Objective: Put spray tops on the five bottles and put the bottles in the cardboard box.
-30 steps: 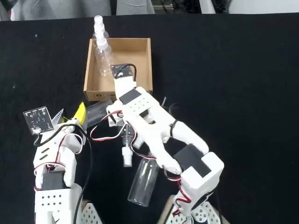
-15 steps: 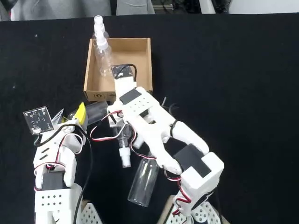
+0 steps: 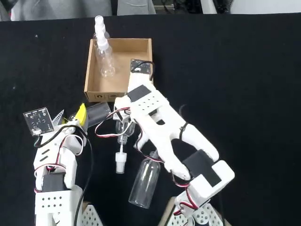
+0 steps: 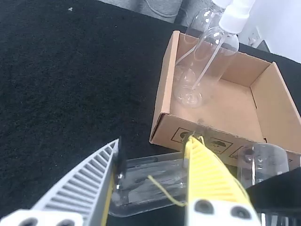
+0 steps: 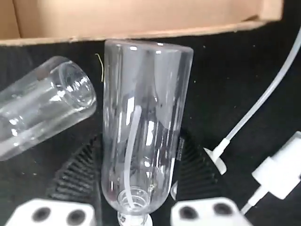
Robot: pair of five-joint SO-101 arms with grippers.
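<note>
right gripper (image 5: pixel 141 150) jaws pinch bottle (image 5: pixel 141 108) for boxing | left gripper (image 4: pixel 151 150) jaws pinch topless bottle (image 4: pixel 146 183), probably for capping

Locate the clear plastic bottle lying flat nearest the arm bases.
High view: the clear plastic bottle lies on the black table between the arms, by the right arm's base, right of a white spray top.

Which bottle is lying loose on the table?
The bottle beside the right arm's base. Two lean in the cardboard box; the left end effector and right end effector each grip one.
</note>
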